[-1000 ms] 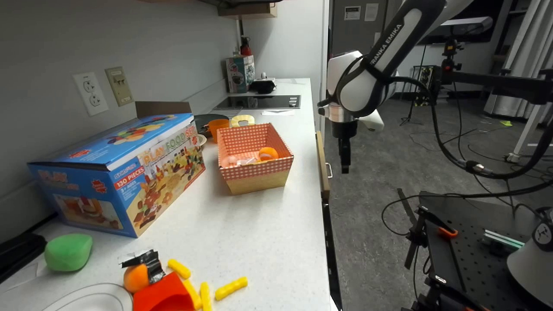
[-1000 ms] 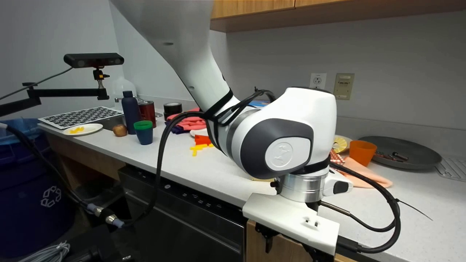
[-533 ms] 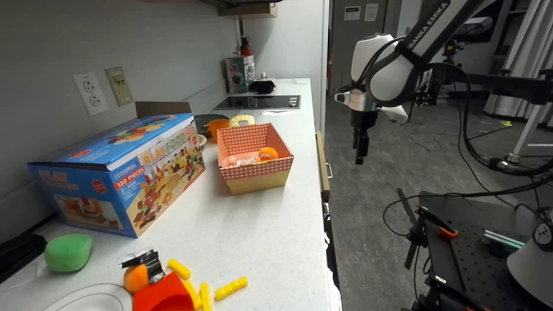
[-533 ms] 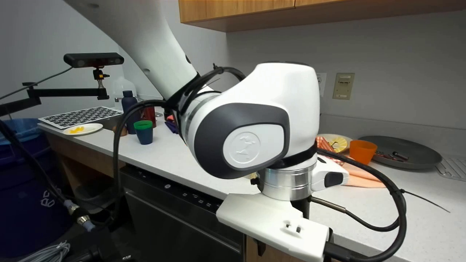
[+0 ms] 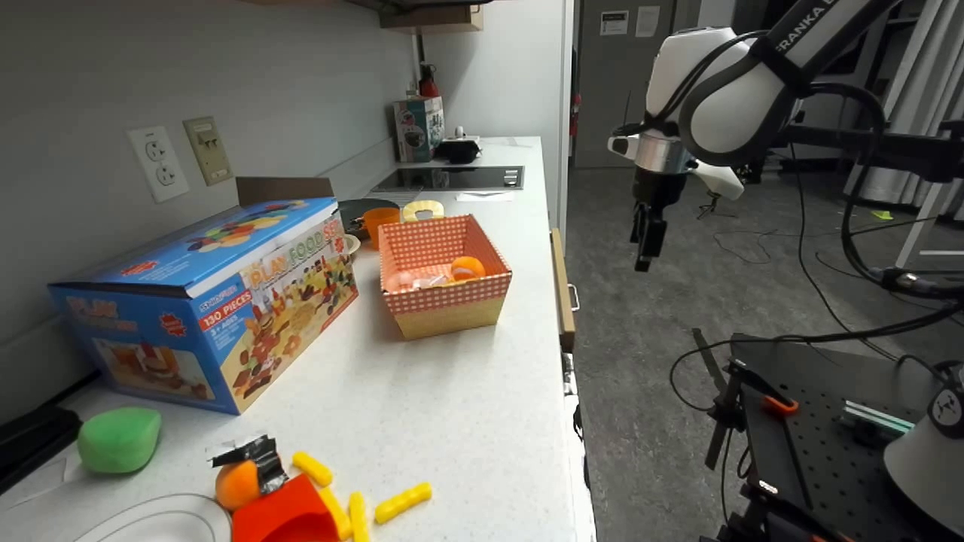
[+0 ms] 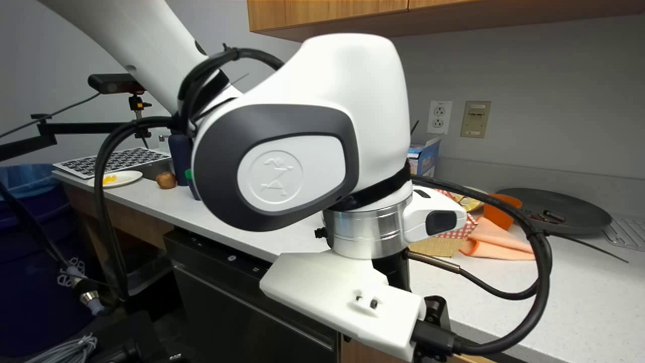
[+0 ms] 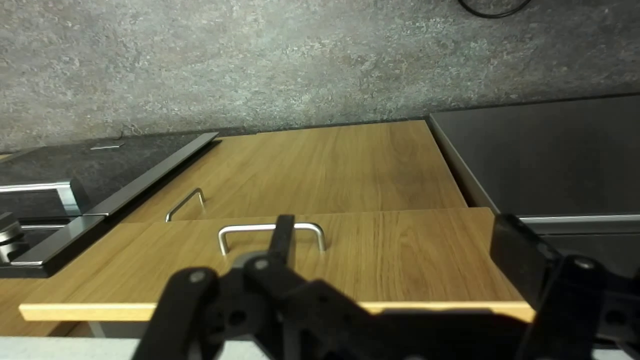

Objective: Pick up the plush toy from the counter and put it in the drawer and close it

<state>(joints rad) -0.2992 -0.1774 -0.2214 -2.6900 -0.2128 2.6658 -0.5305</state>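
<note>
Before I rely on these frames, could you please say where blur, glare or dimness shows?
In the wrist view, the open jaws are dark and out of focus, and the drawer handle shines; in an exterior view, the counter is brightly lit against the dimmer floor; in an exterior view, the metal ring glints and the bin is murky.

The bench (image 5: pixel 482 410) is smooth and faintly speckled. The drawer (image 7: pixel 400 252) has a wood-grained front and a satin metal handle (image 7: pixel 250 228); the floor (image 7: pixel 300 65) looks matt and mottled. In an exterior view, the box (image 5: pixel 218 301) at left is smooth card, the basket (image 5: pixel 452 319) checked cloth above a straw-like wall, the far cooktop (image 5: pixel 452 179) glossy. The claw (image 7: pixel 395 230) looks matt.
</note>
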